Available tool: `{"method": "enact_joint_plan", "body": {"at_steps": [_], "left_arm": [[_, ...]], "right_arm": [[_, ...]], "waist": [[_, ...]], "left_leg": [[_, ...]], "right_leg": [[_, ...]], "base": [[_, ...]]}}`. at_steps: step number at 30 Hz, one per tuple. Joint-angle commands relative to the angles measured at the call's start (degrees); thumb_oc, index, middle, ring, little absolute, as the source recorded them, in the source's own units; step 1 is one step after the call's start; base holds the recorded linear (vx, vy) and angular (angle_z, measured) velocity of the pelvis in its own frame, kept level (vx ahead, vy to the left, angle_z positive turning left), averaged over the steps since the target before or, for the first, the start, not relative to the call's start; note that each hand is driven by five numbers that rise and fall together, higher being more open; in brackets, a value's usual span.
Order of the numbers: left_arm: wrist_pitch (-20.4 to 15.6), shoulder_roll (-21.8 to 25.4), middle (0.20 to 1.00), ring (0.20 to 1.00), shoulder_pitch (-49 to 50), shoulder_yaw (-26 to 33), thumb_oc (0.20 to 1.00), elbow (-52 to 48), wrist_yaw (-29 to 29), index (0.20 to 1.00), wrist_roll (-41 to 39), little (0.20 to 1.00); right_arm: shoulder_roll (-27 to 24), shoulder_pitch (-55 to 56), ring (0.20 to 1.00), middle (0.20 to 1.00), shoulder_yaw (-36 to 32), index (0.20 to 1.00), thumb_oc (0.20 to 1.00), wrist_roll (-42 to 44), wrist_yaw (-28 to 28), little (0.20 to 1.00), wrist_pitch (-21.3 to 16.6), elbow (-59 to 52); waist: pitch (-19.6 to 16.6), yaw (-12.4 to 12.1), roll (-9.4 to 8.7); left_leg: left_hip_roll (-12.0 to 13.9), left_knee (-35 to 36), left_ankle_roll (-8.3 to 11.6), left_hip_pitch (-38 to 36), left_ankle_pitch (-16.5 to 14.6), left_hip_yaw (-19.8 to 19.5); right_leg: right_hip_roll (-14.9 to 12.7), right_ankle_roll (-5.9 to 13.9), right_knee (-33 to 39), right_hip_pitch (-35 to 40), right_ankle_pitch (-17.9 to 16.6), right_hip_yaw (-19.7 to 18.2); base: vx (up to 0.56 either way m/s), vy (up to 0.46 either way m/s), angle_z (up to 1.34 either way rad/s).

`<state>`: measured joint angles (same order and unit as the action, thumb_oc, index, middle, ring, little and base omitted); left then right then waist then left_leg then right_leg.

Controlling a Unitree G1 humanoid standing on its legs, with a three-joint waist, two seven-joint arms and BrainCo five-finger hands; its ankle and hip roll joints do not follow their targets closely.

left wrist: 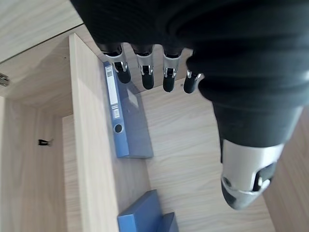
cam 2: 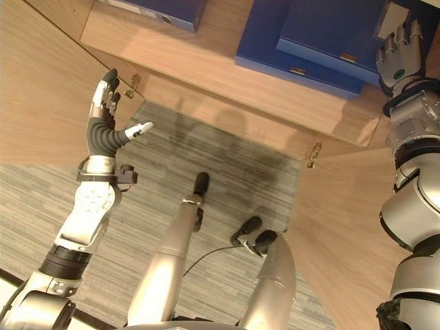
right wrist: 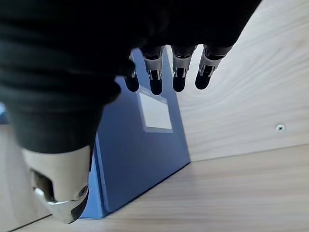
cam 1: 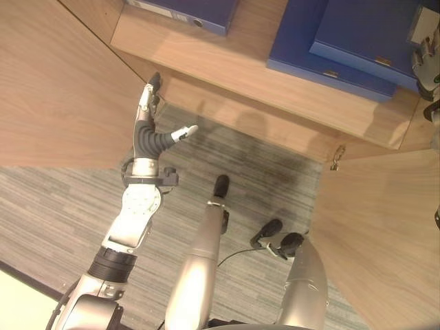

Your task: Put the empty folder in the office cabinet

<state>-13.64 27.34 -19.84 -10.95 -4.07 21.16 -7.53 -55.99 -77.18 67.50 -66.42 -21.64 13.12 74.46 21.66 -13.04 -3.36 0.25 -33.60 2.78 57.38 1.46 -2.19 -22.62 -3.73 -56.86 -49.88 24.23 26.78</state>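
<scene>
Two blue folders (cam 1: 330, 65) lie stacked on the wooden cabinet shelf (cam 1: 240, 69) at the right. My right hand (cam 2: 397, 51) is at the upper one's (cam 2: 330, 27) right end, open, fingers straight. In the right wrist view its fingers (right wrist: 155, 77) reach toward a blue folder (right wrist: 145, 159) without curling round it. Whether they touch it is unclear. My left hand (cam 1: 146, 134) is raised and open in front of the left door, holding nothing. A third blue folder (left wrist: 123, 125) lies at the shelf's left end.
Both cabinet doors are swung open: the left door (cam 1: 55, 89) beside my left hand, the right door (cam 1: 378, 227) with a hinge at its edge. Grey carpet (cam 1: 69, 199) lies below the cabinet.
</scene>
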Motion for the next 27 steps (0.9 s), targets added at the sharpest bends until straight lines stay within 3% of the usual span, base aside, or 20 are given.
{"method": "enact_joint_plan", "body": {"at_steps": [1,4,9,13,14,17,18,19,27], "left_arm": [[-1.8,-0.4,1.000,1.000,0.8,4.9,1.000,-5.1,-0.3,1.000,1.4,1.000],[-1.6,-0.1,1.000,1.000,0.9,5.1,1.000,-5.2,-0.5,1.000,1.6,1.000],[-1.1,-0.3,1.000,1.000,-0.3,6.0,1.000,-5.1,0.4,1.000,3.0,1.000],[-1.8,-0.7,1.000,1.000,-0.5,6.5,1.000,-5.3,2.0,1.000,4.1,1.000],[-2.6,-0.9,1.000,1.000,0.3,6.5,1.000,-5.2,3.0,1.000,4.1,1.000],[-2.9,-1.0,1.000,1.000,0.9,6.4,1.000,-5.2,3.2,1.000,4.0,1.000],[-3.0,-1.6,1.000,1.000,1.9,6.1,1.000,-4.9,3.9,1.000,3.7,1.000],[-3.0,-1.6,1.000,1.000,2.3,5.8,1.000,-4.9,4.0,1.000,3.7,1.000],[-3.2,-1.1,1.000,1.000,4.0,5.0,1.000,-5.0,5.4,1.000,4.1,1.000]], "right_arm": [[-5.5,-6.6,1.000,1.000,4.3,1.000,1.000,1.4,0.6,1.000,3.6,2.9],[-5.2,-6.4,1.000,1.000,3.6,1.000,1.000,1.8,0.8,1.000,3.7,3.4],[-1.2,-2.6,1.000,1.000,-5.7,1.000,1.000,8.1,-3.8,1.000,4.2,-1.3],[-0.6,2.8,1.000,1.000,-16.1,1.000,1.000,10.9,-10.3,1.000,5.3,-13.9],[-1.0,7.4,1.000,1.000,-23.7,1.000,1.000,11.9,-14.9,1.000,5.1,-24.9],[-1.3,10.0,1.000,1.000,-27.1,1.000,1.000,11.5,-15.9,1.000,5.1,-30.1],[-0.2,14.6,1.000,1.000,-33.1,1.000,1.000,11.1,-19.2,1.000,3.9,-40.4],[0.4,16.8,1.000,1.000,-35.2,1.000,1.000,10.9,-19.8,1.000,3.4,-43.1],[3.7,24.5,1.000,1.000,-42.3,1.000,1.000,12.2,-22.4,1.000,1.0,-51.5]], "waist": [[0.4,0.2,1.00],[0.5,0.3,1.05],[0.6,1.6,1.93],[0.2,2.7,2.78],[0.0,3.4,3.17],[-0.2,3.7,3.15],[-0.3,4.5,3.60],[-0.3,4.6,3.67],[-0.6,5.0,3.55]], "left_leg": [[3.2,-5.3,1.32,-2.3,-11.3,-0.3],[3.3,-5.3,1.33,-2.5,-11.3,-0.3],[3.6,-5.5,0.95,-3.4,-11.6,0.4],[3.7,-6.0,0.45,-3.7,-12.2,0.7],[3.8,-6.1,0.15,-3.9,-12.5,0.9],[3.8,-6.3,0.02,-3.9,-12.6,1.0],[3.9,-6.6,-0.19,-3.8,-12.8,1.1],[4.0,-6.6,-0.23,-3.8,-12.8,1.1],[4.0,-6.9,-0.41,-3.5,-12.8,1.2]], "right_leg": [[1.7,6.09,7.8,3.7,-4.6,-6.5],[1.8,6.01,7.8,3.9,-4.5,-6.5],[2.1,6.18,8.1,4.4,-4.9,-6.9],[2.2,6.14,8.0,4.3,-4.7,-7.6],[2.2,6.11,7.7,4.2,-4.7,-7.9],[2.2,6.06,7.6,4.2,-4.6,-8.1],[2.1,6.01,7.4,4.0,-4.6,-8.5],[2.1,6.02,7.4,3.9,-4.6,-8.7],[1.9,5.92,6.8,3.4,-4.5,-9.2]], "base": [[0.00,0.000,0.00],[0.00,0.000,0.00],[0.00,0.008,-0.02],[0.02,0.007,-0.07],[0.03,0.017,-0.06],[0.02,0.012,-0.11],[0.02,0.008,-0.08],[0.02,0.008,-0.05],[0.00,0.000,-0.03]]}}
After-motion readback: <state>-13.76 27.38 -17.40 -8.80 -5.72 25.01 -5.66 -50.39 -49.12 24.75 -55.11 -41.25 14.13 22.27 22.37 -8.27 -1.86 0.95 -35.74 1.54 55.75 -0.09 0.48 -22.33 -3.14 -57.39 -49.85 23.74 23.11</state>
